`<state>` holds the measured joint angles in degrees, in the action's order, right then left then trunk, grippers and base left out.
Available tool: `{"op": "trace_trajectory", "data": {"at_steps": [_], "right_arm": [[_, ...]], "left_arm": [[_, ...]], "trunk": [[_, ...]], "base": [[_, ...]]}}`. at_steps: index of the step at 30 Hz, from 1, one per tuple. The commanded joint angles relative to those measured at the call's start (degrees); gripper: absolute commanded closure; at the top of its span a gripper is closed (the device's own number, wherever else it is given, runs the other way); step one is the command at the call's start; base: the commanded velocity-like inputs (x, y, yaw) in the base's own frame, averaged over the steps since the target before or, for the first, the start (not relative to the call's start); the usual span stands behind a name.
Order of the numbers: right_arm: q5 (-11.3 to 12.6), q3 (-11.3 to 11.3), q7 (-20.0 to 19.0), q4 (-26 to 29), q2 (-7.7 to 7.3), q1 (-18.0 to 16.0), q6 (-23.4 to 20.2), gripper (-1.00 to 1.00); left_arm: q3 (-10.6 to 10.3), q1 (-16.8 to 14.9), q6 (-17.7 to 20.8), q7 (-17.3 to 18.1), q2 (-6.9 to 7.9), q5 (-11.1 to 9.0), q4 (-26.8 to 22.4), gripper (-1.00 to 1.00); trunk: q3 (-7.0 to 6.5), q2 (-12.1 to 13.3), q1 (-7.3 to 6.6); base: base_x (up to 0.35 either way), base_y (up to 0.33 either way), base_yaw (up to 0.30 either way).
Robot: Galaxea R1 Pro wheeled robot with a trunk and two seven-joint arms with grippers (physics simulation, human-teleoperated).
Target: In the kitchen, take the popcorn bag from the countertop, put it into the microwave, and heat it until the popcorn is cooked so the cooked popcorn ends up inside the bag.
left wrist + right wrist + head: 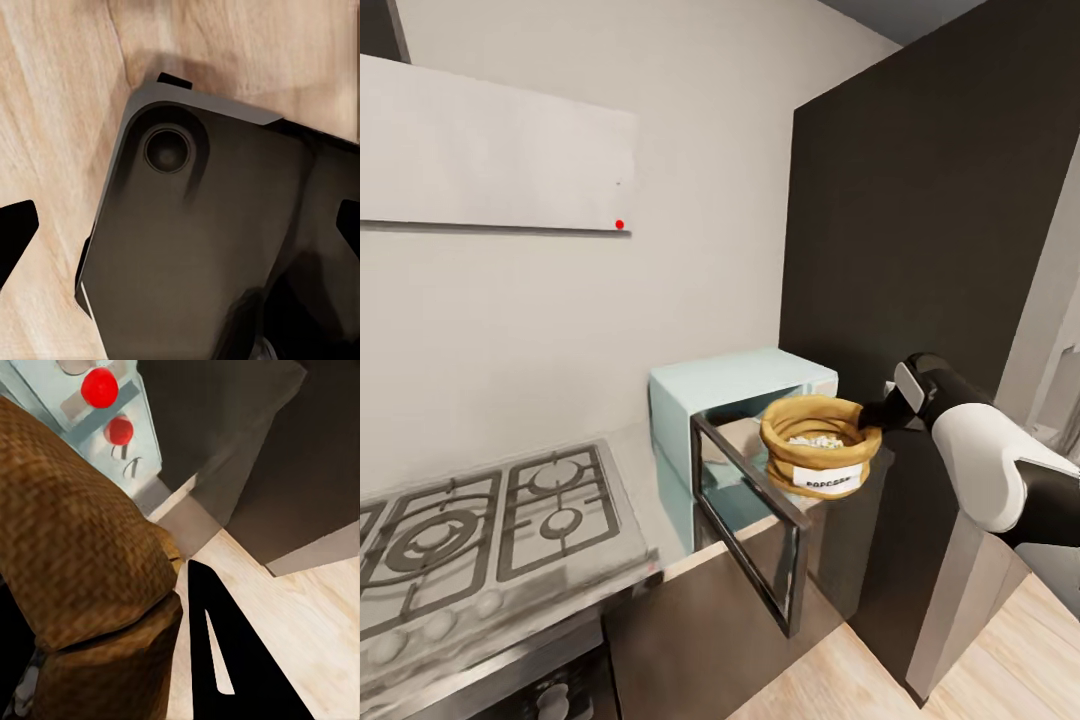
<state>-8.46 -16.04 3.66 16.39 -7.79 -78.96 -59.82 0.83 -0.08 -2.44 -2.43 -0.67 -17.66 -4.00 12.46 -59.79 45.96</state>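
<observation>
"POPCORN" read plainly on the popcorn bag (820, 447); white popcorn (812, 437) heaped inside; right gripper (872, 415) jaws clamped its rim before the open microwave (735, 390); left jaws couldn't be judged.

The popcorn bag (75, 547) looms close beside a dark claw finger (225, 660); beyond sit the mint microwave (131, 431), its red controls (100, 387), and wood floor (300, 607).

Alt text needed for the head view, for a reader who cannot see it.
The right gripper holds the popcorn bag by its rim in front of the mint-blue microwave, whose dark glass door hangs open. A grey gas hob sits on the countertop beside it.
</observation>
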Motion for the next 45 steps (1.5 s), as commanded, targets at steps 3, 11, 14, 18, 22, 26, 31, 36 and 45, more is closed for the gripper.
{"op": "trace_trajectory", "data": {"at_steps": [3,11,14,18,22,26,31,36,45], "right_arm": [[-0.4,-0.5,0.0,0.0,0.36,-0.1,-0.2,1.0],[-0.5,-0.5,0.0,0.0,0.32,-0.1,-0.2,1.0],[-0.5,-0.5,0.0,0.0,0.32,-0.1,-0.2,1.0],[-0.6,-0.5,0.0,0.0,0.32,-0.1,-0.2,1.0],[-0.6,-0.5,0.0,0.0,0.23,-0.1,-0.2,1.0],[-0.7,-0.5,0.0,0.0,0.23,-0.1,-0.2,1.0],[-0.7,-0.5,0.0,0.0,0.14,-0.1,-0.2,1.0],[-0.7,-0.5,0.0,0.0,0.14,-0.1,-0.2,1.0],[-0.7,-0.4,0.3,-1.0,-0.6,-0.1,-0.2,1.0]], "left_arm": [[0.1,0.0,-0.1,-0.2,-0.03,-0.2,0.0,-1.0],[0.1,0.0,-0.1,-0.3,-0.37,-0.3,0.0,-1.0],[0.1,0.0,-0.1,-0.3,-0.46,-0.3,0.0,-1.0],[0.1,0.0,-0.1,-0.3,-0.43,-0.3,0.0,-1.0],[0.1,0.0,-0.1,-0.2,-0.39,-0.3,0.0,-1.0],[0.1,0.0,-0.1,-0.2,-0.45,-0.3,0.0,-1.0],[0.1,0.0,-0.1,-0.2,-0.46,-0.3,0.0,-1.0],[0.1,0.0,-0.1,-0.2,-0.44,-0.3,0.0,-1.0],[0.1,0.0,-0.1,-0.2,-0.44,-0.3,0.0,-1.0]], "trunk": [[0.07,0.0,0.04],[0.07,0.0,0.04],[0.07,0.0,0.04],[0.07,0.0,0.04],[0.07,0.0,0.04],[0.07,0.0,0.04],[0.07,0.0,0.04],[0.07,0.0,0.04],[0.07,0.0,0.04]], "base": [[0.298,0.0,0.0],[0.044,0.064,0.0],[0.0,0.253,0.0],[0.0,0.197,0.0],[0.0,0.017,0.0],[0.0,0.116,0.0],[0.0,0.245,0.0],[0.0,0.041,0.0],[0.0,0.001,0.0]]}}
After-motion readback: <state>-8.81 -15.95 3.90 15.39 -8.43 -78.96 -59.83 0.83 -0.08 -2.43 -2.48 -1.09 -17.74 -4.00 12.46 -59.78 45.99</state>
